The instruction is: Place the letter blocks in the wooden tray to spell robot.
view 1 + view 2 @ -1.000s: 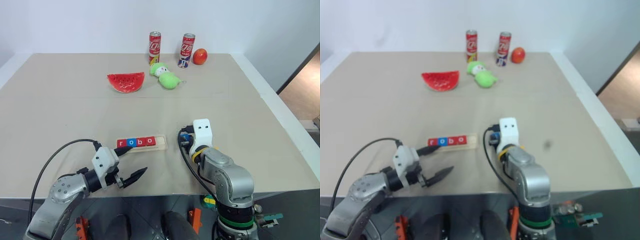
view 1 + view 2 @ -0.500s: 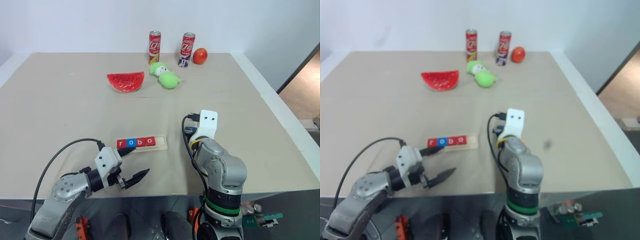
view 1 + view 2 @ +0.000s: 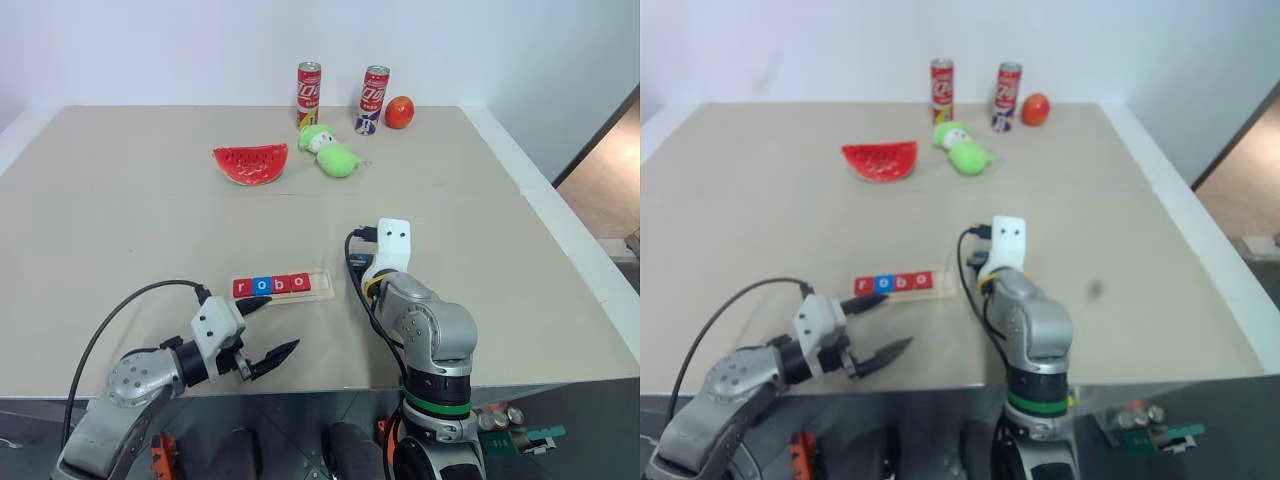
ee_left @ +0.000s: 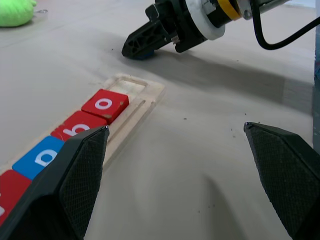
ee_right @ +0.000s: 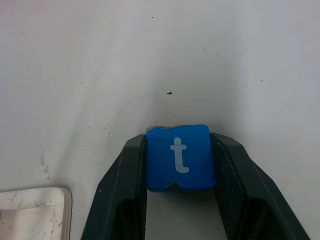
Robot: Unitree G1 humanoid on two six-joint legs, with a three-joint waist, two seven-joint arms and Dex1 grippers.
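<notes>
The right gripper [image 5: 180, 165] has its fingers [image 5: 125, 185] clamped on the two sides of a blue letter block [image 5: 180, 157] marked with a white "t", held just over the bench [image 3: 120, 220]. From the head camera this gripper sits just beside the wooden tray [image 3: 282, 287], at about 3 o'clock from the tray's empty end.

The tray lies near the front edge of the bench. Four blocks fill its groove in a row: a red "r" [image 3: 242, 288], a blue "o" [image 3: 262, 286], a red "b" [image 3: 282, 285] and a red "o" [image 4: 105, 104]. The last slot, at the end nearest the right gripper, is bare wood.

The left gripper [image 3: 262, 330] hangs at about 7 o'clock from the tray, its fingers [image 4: 82, 170] spread wide apart and holding nothing.

Toward the far edge, at 12 o'clock from the tray, lie a watermelon slice [image 3: 251, 163], a green plush toy [image 3: 333, 152], two red cans [image 3: 310, 92] and an orange ball [image 3: 400, 112].
</notes>
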